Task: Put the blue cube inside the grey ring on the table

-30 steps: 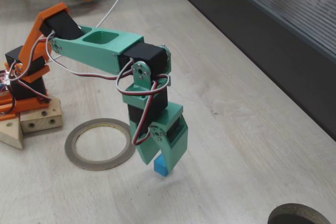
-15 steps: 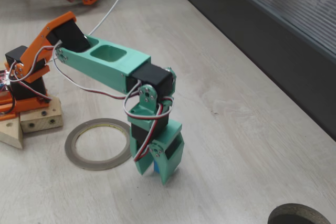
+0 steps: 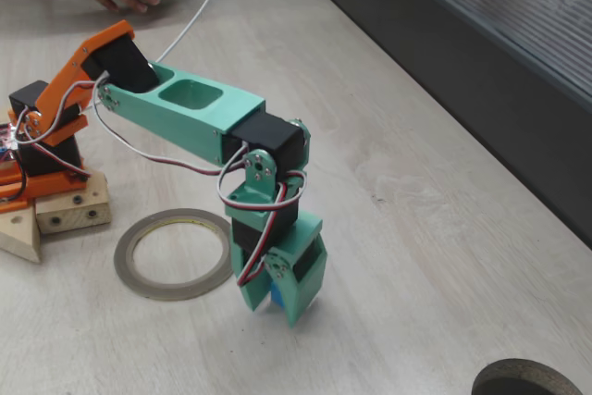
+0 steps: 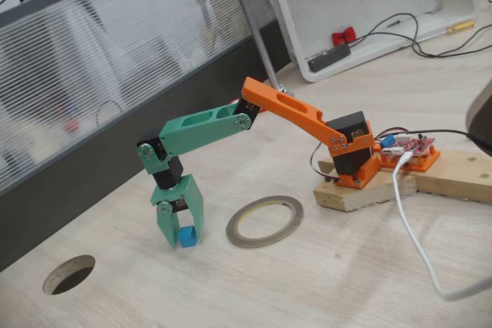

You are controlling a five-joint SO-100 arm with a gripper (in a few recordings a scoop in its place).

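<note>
Having dropped over the last second, the gripper (image 4: pixel 181 237) now straddles the cube (image 4: pixel 187 236) on the table (image 3: pixel 416 228) beside the ring (image 3: pixel 173 253), jaws still open around it.

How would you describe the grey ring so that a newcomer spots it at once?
Start at the robot's wooden base block on the pale table. Just in front lies the grey ring, flat and thin, beside the green hand. Its yellowish inner rim sets it apart from the round hole in the table top.
</note>
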